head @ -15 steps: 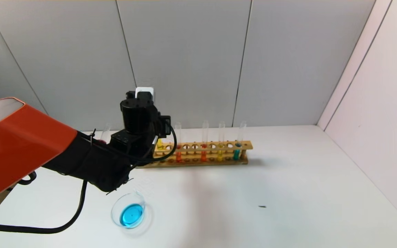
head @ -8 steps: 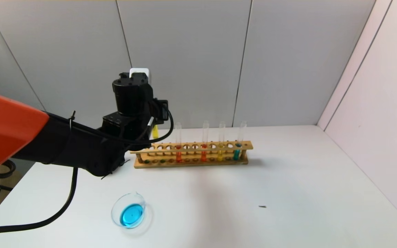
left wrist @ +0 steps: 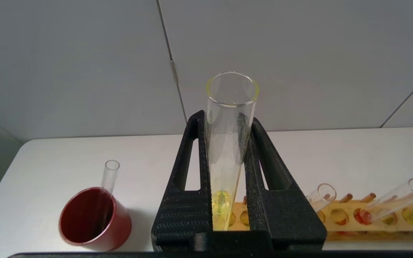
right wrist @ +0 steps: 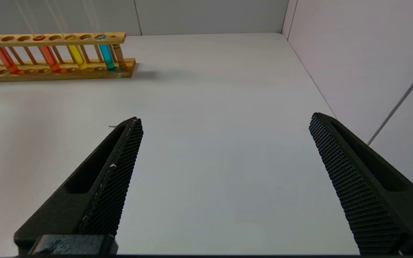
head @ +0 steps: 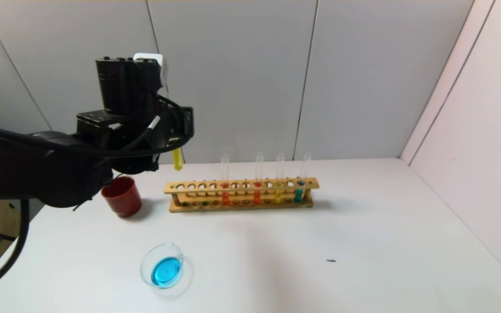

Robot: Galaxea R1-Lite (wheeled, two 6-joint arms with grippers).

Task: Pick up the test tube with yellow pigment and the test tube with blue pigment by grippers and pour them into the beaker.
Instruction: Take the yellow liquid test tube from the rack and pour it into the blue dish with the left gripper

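My left gripper [left wrist: 224, 118] is shut on the test tube with yellow pigment [left wrist: 228, 143]. It holds the tube upright, high above the left end of the wooden rack [head: 242, 194]. In the head view the tube's yellow bottom [head: 177, 161] hangs below the gripper [head: 175, 130]. The beaker [head: 162, 270] stands on the table in front of the rack's left end and holds cyan-blue liquid. No tube with bright blue liquid shows. My right gripper [right wrist: 225, 119] is open and empty, over bare table, out of the head view.
The rack holds two orange tubes, a golden-yellow tube [head: 278, 191] and a teal tube [head: 299, 191]. A dark red cup [head: 121, 196] left of the rack holds an empty clear tube [left wrist: 108, 175]. A small dark speck [head: 331, 261] lies on the table. Walls stand behind and at the right.
My left gripper has risen and moved left with the yellow tube, lifting it clear of the rack. The red cup has come into view.
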